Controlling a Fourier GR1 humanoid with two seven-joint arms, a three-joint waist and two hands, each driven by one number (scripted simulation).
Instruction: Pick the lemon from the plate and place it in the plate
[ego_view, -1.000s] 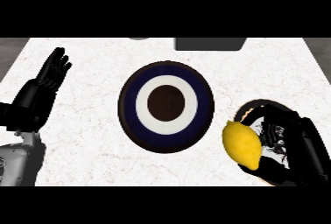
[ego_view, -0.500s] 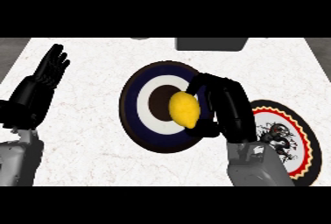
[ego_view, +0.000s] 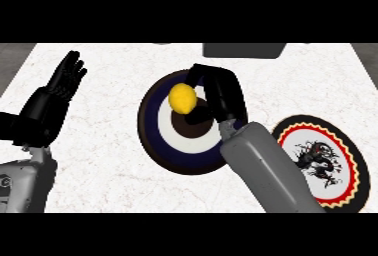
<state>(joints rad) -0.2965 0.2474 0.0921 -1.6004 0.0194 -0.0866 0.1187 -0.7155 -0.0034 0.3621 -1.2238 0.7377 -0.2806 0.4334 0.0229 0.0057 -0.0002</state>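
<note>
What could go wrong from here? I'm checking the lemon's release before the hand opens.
1. The lemon sits toward the upper part of the dark blue plate, not over its centre; being rounded, it might roll toward the rim once freed.
2. The right hand curls close beside the lemon, so pulling back could nudge it.
3. The right forearm crosses the blue plate's edge, close to the red-rimmed plate; a low retreat might shift either.

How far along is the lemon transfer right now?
Done: the lemon is off the red-rimmed plate. In hand: the right hand holds it over the blue ringed plate. Left: set it down and release. The left hand rests open at the left.
</note>
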